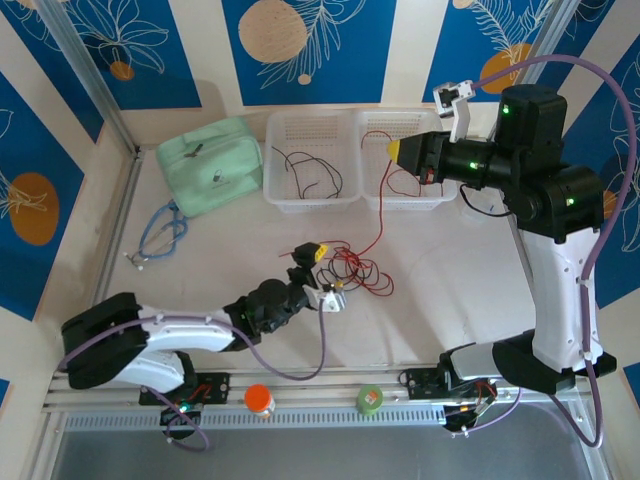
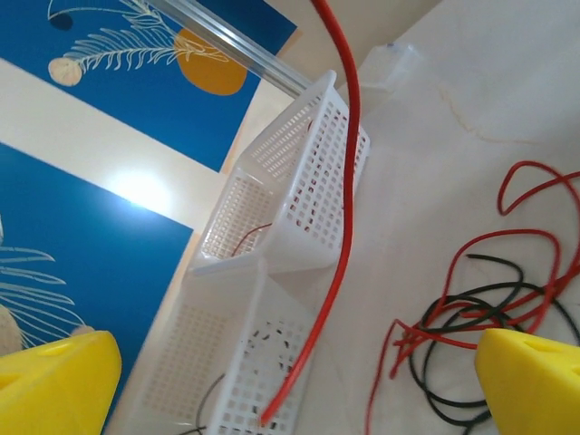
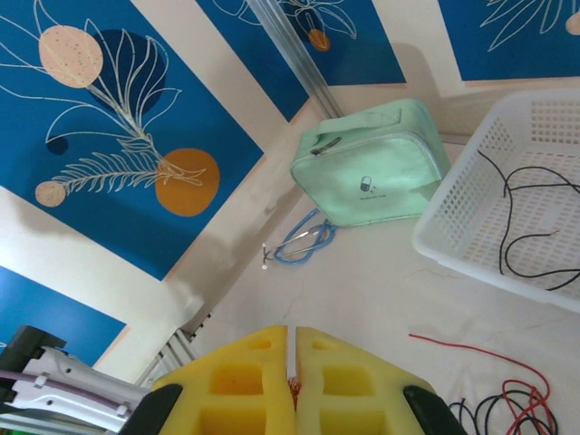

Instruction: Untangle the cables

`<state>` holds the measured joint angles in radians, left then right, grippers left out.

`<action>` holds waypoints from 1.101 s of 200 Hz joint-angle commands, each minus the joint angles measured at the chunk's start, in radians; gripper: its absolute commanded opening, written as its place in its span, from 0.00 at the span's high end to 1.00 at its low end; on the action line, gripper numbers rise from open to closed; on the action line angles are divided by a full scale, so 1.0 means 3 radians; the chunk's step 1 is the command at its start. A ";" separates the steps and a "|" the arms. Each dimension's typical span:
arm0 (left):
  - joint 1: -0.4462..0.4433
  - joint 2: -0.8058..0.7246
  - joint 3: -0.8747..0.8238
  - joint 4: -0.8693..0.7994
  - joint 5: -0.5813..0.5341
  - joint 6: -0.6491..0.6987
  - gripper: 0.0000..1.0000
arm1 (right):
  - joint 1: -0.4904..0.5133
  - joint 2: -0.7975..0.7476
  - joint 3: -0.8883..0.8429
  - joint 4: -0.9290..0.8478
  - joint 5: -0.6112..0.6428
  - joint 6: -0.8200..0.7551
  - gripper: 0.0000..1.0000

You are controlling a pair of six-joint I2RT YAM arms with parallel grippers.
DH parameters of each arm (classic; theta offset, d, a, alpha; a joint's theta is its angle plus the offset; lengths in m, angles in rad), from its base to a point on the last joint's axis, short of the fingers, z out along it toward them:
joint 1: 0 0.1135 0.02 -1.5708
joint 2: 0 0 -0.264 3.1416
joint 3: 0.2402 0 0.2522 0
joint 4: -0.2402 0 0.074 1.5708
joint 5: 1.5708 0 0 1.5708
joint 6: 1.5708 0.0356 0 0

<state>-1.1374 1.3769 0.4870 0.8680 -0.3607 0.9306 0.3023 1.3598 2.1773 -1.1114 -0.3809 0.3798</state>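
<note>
Cables sit tangled mid-table by the spread-apart L gripper, R gripper pinched on one red cable over basket; light, limp, springy, so grab nr the knot.

Top cam: fixed, high behind the arm bases, looks down and forward, far enough back to take in the whole table. Left wrist cam: low, close to the table, rolled, faces the white baskets and back wall; its yellow fingers sit in the bottom corners. Right wrist cam: raised by the baskets, faces left across the table to the green pouch and blue cord; its pads sit bottom centre. Overlap: baskets and cables in all three; pouch and cord in top and right wrist.
</note>
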 commanded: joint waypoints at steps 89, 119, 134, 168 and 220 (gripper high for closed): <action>0.0245 0.1047 0.0685 0.0851 -0.0266 0.0641 0.51 | -0.0019 -0.0116 0.0076 -0.0099 -0.0175 0.0075 1.00; 0.0240 0.1094 0.0586 0.1266 -0.0367 0.0602 1.00 | -0.0050 -0.0142 0.0089 -0.0124 -0.0102 0.0049 1.00; 0.0233 0.1082 0.0484 0.1478 -0.0426 0.0604 1.00 | -0.0078 -0.0150 0.0097 -0.0130 -0.0053 0.0030 1.00; 0.0217 0.0900 0.0216 0.1589 -0.0590 0.0377 1.00 | -0.0255 -0.0176 0.0130 -0.0081 0.0142 -0.0027 1.00; 0.0151 0.0738 -0.0283 0.1796 -0.0884 -0.0120 1.00 | -0.0858 0.0033 0.0582 0.0026 0.0355 -0.0083 1.00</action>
<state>-1.0748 1.6264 0.4446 1.3293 -0.5602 0.9928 0.1162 1.3380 2.2803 -1.1294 -0.3088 0.3710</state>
